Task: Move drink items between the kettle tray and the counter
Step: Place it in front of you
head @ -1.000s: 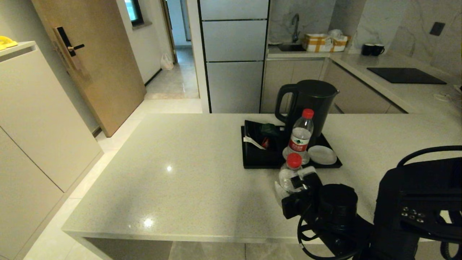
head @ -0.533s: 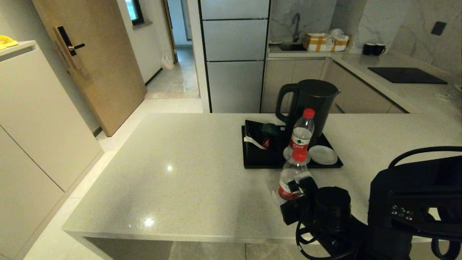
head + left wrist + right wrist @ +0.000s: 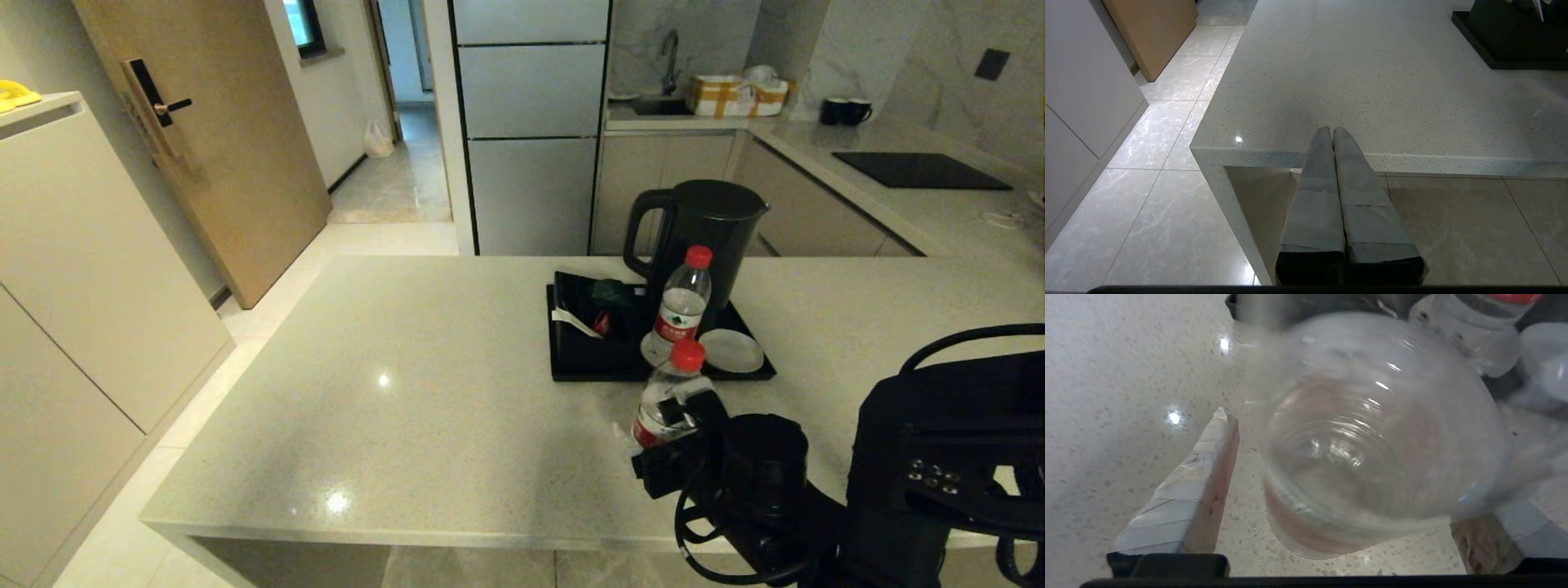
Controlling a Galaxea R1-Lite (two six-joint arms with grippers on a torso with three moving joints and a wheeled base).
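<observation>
One clear red-capped water bottle stands on the grey speckled counter, just in front of the black kettle tray. My right gripper is open around its lower body. In the right wrist view the bottle is blurred between the fingers, and a gap shows between it and one taped finger. The other finger is mostly hidden behind it. A second bottle stands on the tray beside a white coaster. My left gripper is shut and parked by the counter's front edge.
A black kettle stands at the back of the tray, with a black sachet holder to its left. Behind are the worktop with a sink, two mugs and a cooktop. The counter drops to tiled floor at the left and front.
The right gripper's fingers have spread apart and let go of the near bottle. The bottle's cap has shifted slightly to the right.
</observation>
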